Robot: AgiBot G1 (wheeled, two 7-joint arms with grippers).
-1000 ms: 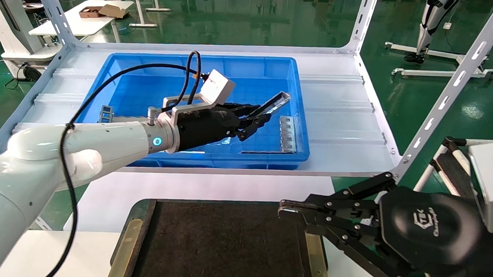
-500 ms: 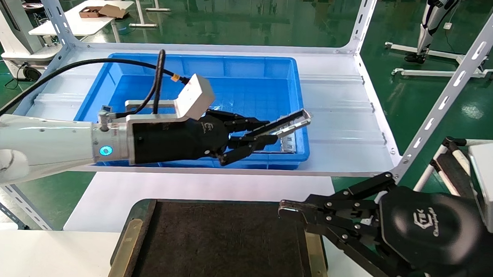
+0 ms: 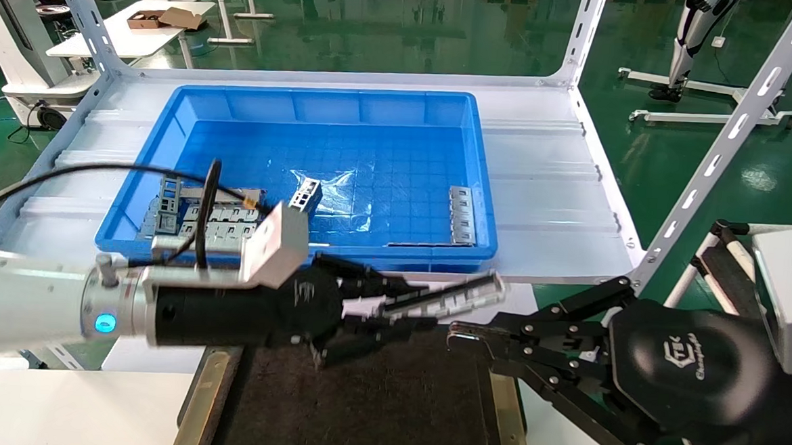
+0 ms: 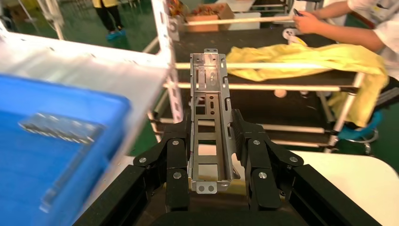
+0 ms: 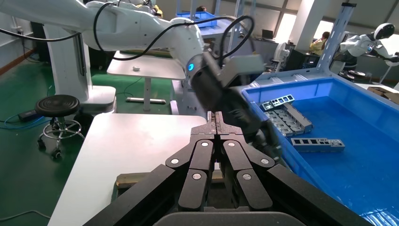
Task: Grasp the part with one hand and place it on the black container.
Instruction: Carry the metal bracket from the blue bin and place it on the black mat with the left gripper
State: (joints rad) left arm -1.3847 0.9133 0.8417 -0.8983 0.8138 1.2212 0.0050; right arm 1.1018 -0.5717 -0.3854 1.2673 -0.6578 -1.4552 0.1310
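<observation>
The part [image 3: 456,297], a slim silver slotted channel bar, hangs high above the far side of the black container [image 3: 372,411], its free end pointing right. My left gripper [image 3: 391,310] is shut on it. In the left wrist view the black fingers [image 4: 178,141] clamp both raised edges of the part [image 4: 209,94], which sticks out well past the left gripper [image 4: 210,129]. My right gripper [image 3: 454,334] is parked, shut and empty, at the container's right side, its tips close to the part's end. In its own view the right gripper [image 5: 215,120] holds nothing.
The blue bin [image 3: 171,122] on the white shelf behind holds several grey parts [image 3: 200,215], a ladder-like bar [image 3: 306,194] and a tabbed plate [image 3: 463,216]. Slanted shelf posts [image 3: 711,157] stand to the right. A brass strip [image 3: 200,402] runs along the container's left side.
The left gripper has carried the part out of the blue bin, towards me, to high over the black container's far side. The right arm has not moved.
</observation>
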